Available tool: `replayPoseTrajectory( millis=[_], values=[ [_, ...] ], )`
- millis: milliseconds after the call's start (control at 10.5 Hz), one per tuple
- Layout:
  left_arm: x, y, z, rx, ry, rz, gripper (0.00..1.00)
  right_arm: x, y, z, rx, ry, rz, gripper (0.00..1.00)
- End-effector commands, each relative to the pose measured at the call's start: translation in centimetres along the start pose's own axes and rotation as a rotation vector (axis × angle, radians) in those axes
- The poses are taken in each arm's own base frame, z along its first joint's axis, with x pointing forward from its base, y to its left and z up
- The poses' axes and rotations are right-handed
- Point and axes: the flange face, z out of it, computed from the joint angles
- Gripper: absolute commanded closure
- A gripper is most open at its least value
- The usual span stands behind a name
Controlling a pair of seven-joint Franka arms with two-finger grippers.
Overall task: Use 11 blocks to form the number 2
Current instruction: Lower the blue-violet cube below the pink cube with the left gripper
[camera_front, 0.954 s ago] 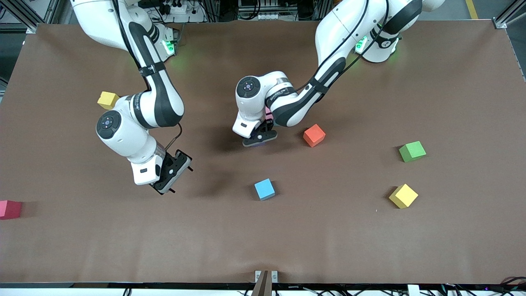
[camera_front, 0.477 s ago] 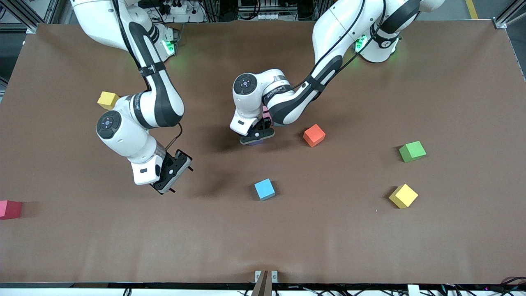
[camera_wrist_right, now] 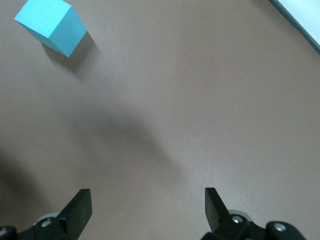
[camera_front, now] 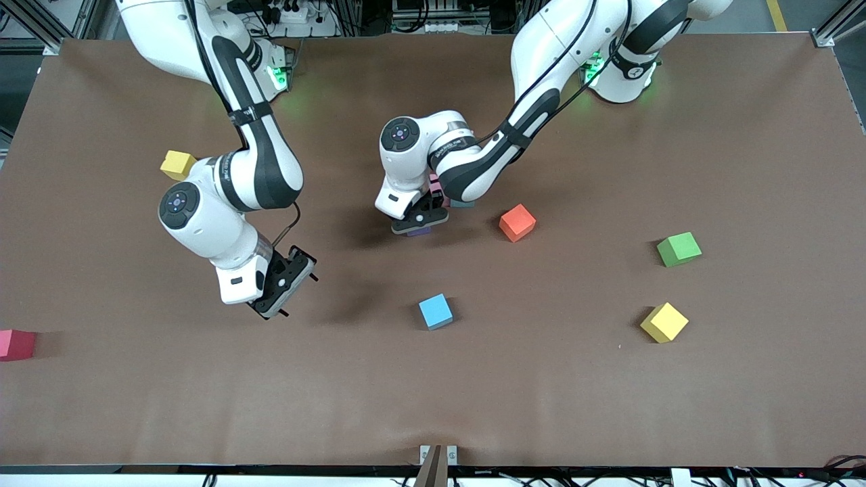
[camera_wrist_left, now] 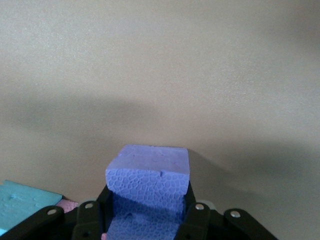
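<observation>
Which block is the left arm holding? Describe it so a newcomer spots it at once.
Start at the brown table and find the left gripper, low over the middle. Its fingers are shut on a purple block. It is the only purple cube in view; the nearest loose ones are an orange block and a blue block.

A wide surface (camera_front: 744, 406) covered in matte brown fills nearly the whole front view, faintly creased and softly shadowed near its middle. Aluminium frame posts (camera_front: 835, 27) stand at about 1 and 11 o'clock. Along 12 o'clock runs a dark strip of cables and what may be a power strip (camera_front: 291, 12), hard to make out. At 6 o'clock a small metal bracket (camera_front: 438, 454) sits on the edge. Green light glows on the arm bases near 11 and 1 o'clock.
</observation>
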Motion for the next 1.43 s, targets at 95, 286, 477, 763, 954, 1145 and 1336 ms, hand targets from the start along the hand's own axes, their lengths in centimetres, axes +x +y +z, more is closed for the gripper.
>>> replayPoseTrajectory(
  millis=[95,286,477,763,954,1145,1336],
  values=[
    [-1.6,0.7,1.9,0.013,-0.014,-0.004,1.0,-0.3,0.0,-0.5,0.024,0.005,0.019,0.0],
    [-1.8,0.6,2.2,0.017,-0.016,-0.001,1.0,0.1,-0.3,-0.9,0.021,0.011,0.014,0.0],
    [-2.1,0.6,2.3,0.02,-0.016,0.005,1.0,0.3,-0.4,-1.7,0.027,0.01,0.006,0.0],
    [-2.1,0.5,2.5,0.026,-0.011,0.022,0.0,0.4,-0.4,-1.7,0.026,0.011,0.006,0.0],
    [-2.1,0.4,2.6,0.027,-0.01,0.012,0.0,0.3,-0.5,-1.7,0.041,0.001,0.007,0.0],
    [-1.9,0.5,2.0,0.022,-0.006,0.005,0.0,0.4,-0.3,-1.8,0.04,0.001,0.032,0.0],
    [-1.6,0.6,0.7,0.014,0.005,0.003,0.0,0.6,-0.6,-2.2,0.074,-0.018,0.047,0.0]
  ],
)
